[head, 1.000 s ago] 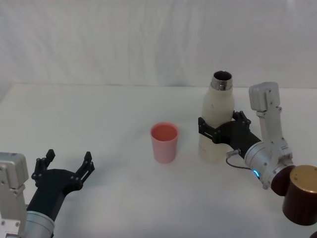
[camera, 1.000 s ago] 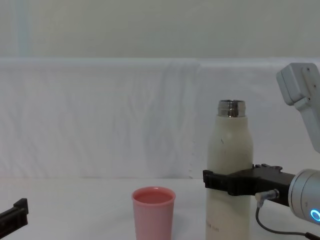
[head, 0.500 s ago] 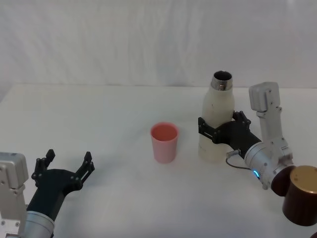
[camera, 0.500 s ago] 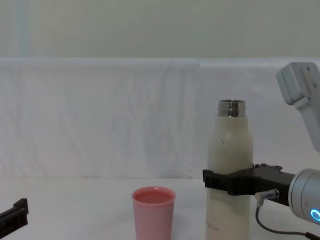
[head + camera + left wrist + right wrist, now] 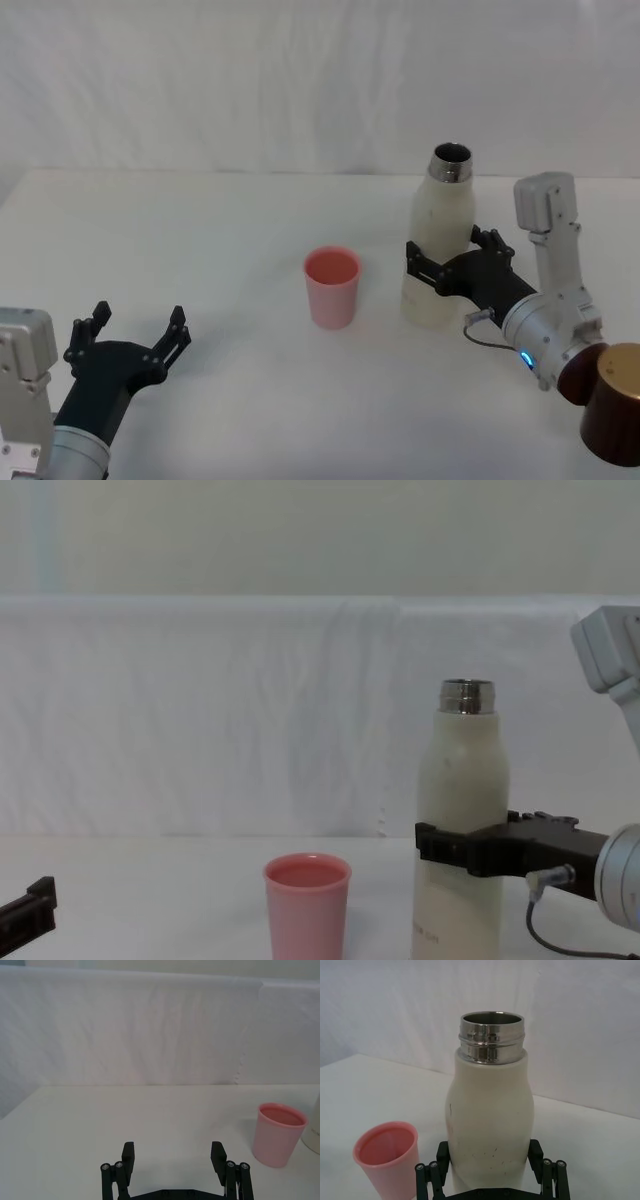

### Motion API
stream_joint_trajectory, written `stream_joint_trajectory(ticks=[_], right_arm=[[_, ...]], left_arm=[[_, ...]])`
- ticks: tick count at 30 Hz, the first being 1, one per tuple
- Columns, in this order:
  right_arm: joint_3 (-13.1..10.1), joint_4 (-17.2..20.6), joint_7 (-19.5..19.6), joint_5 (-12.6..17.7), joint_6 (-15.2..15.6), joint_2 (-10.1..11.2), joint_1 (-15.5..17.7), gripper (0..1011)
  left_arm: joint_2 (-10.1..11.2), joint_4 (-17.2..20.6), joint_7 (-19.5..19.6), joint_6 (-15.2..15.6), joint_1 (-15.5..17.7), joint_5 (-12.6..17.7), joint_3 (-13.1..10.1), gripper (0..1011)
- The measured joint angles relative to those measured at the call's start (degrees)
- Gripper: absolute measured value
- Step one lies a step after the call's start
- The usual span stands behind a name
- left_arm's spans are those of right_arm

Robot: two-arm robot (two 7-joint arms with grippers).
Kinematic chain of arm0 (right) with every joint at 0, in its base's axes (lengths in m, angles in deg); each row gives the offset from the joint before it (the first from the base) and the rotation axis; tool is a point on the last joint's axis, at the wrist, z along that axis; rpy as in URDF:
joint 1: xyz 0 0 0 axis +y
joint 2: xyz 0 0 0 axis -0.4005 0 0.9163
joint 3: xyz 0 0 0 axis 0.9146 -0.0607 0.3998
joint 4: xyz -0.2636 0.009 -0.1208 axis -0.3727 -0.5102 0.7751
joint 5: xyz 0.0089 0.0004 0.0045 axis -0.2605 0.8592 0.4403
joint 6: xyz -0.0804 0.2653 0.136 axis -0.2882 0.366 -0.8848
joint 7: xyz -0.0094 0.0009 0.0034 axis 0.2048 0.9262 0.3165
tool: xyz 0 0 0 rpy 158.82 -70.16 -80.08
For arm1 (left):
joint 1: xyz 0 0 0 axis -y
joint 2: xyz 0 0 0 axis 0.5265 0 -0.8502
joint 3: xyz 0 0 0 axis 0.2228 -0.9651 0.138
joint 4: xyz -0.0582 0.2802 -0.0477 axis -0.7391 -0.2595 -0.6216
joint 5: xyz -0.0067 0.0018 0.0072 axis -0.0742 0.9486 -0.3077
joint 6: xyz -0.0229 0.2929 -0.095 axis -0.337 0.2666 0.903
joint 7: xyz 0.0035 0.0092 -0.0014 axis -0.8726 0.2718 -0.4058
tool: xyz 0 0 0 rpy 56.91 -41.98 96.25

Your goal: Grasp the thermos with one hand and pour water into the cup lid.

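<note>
So the right gripper (image 5: 440, 272) has its black fingers around the lower-middle body of the tall cream-white thermos with the shiny steel neck (image 5: 437, 250), one finger on each side, open and not gripping it. Grabbing it down there would make sense to me: it's the widest, straightest part of the bottle, and it leaves the open neck free to swing over for a pour. The thermos is upright on the white table (image 5: 230, 220), cap off, with its base on the surface.

The small pink plastic cup lid (image 5: 331, 287) sits just beside it toward the robot's left, mouth up and apart from the bottle. Handy spot, since tipping the neck that way should put the stream right over it.

The left gripper (image 5: 127, 342) is parked low near the table's front edge, well away from both, fingers spread wide and holding nothing. A brown cylinder with a gold top (image 5: 617, 405) sits at the right arm's near end.

My guess is the open gripper backs away from the standing bottle next, slowly.
</note>
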Motion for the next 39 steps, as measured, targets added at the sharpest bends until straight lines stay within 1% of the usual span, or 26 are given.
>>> stream_joint_trajectory(ticks=[6,16,32,39], right_arm=[[-0.29,0.80,0.00,0.52,-0.03,0.53,0.73,1003],[-1.41,2.95,-0.13,2.05,0.04,1.81,2.66,1003],[-1.89,6.54,-0.58,4.50,0.59,3.27,5.24,1003],[-1.94,10.35,-0.91,5.50,0.17,4.70,8.42,1003]], left_arm=[[0.00,0.00,0.00,0.00,0.00,0.00,0.00,1001],[0.00,0.00,0.00,0.00,0.00,0.00,0.00,1001],[0.00,0.00,0.00,0.00,0.00,0.00,0.00,1001],[0.00,0.00,0.00,0.00,0.00,0.00,0.00,1001]])
